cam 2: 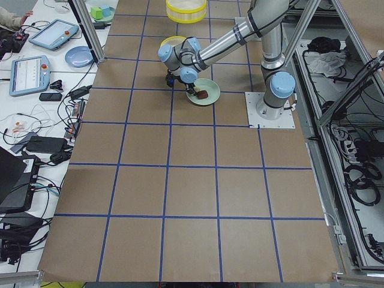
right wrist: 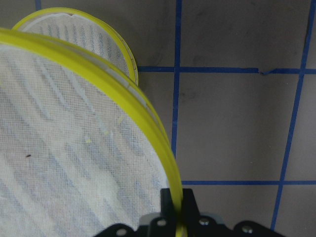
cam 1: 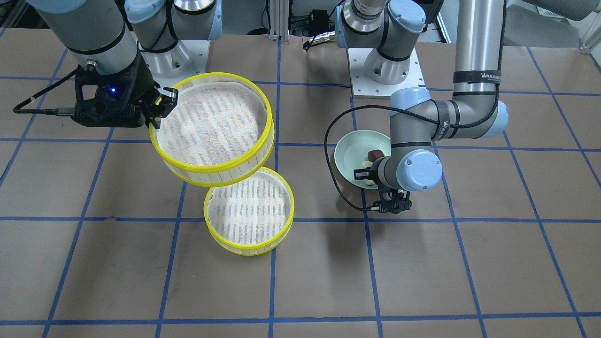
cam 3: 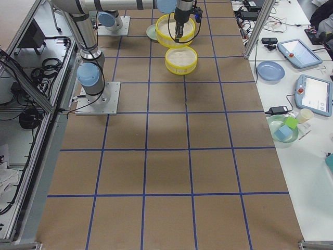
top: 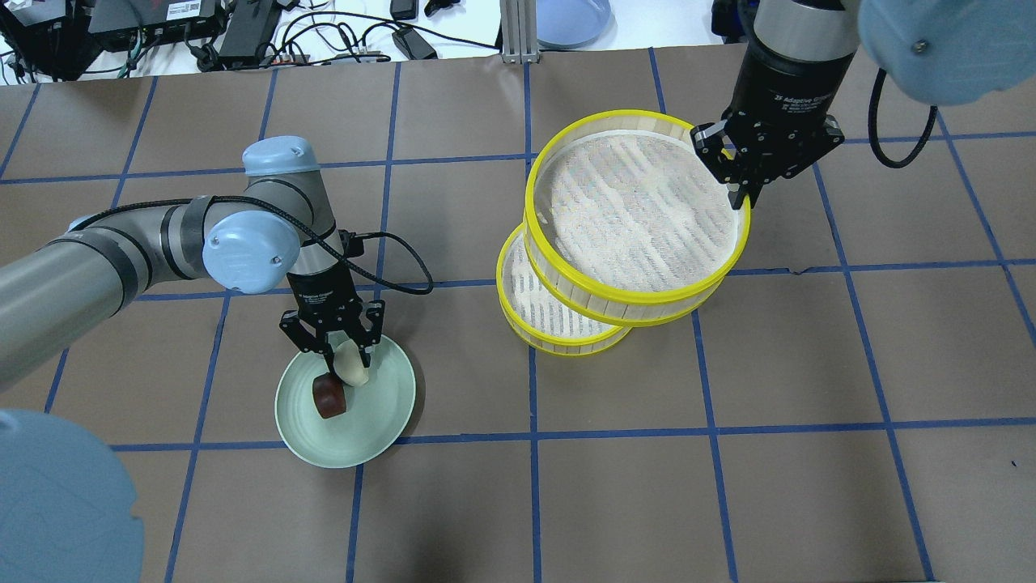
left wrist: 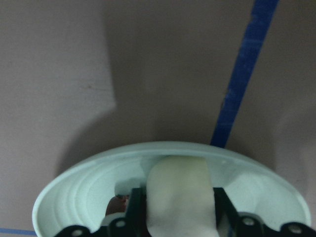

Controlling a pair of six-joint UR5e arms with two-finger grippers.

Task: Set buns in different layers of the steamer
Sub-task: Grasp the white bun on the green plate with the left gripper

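My left gripper [top: 343,355] is down in the pale green plate [top: 380,421], its fingers closing around both sides of the cream-white bun [left wrist: 180,195], which still lies on the plate. The dark reddish-brown bun [top: 329,398] lies beside it. My right gripper [top: 740,198] is shut on the yellow rim of the upper steamer tray [top: 639,210] and holds it tilted in the air, partly over the lower tray [top: 534,312]. The lower tray stands on the table. Both trays show only white liners inside.
The arm bases [cam 1: 385,70] stand at the robot's edge of the table. Cables and power supplies [top: 243,32] lie beyond the far edge. A side bench with tablets [cam 3: 317,94] and a blue plate [cam 3: 270,70] runs along the operators' side. Brown paper with blue tape lines covers the table.
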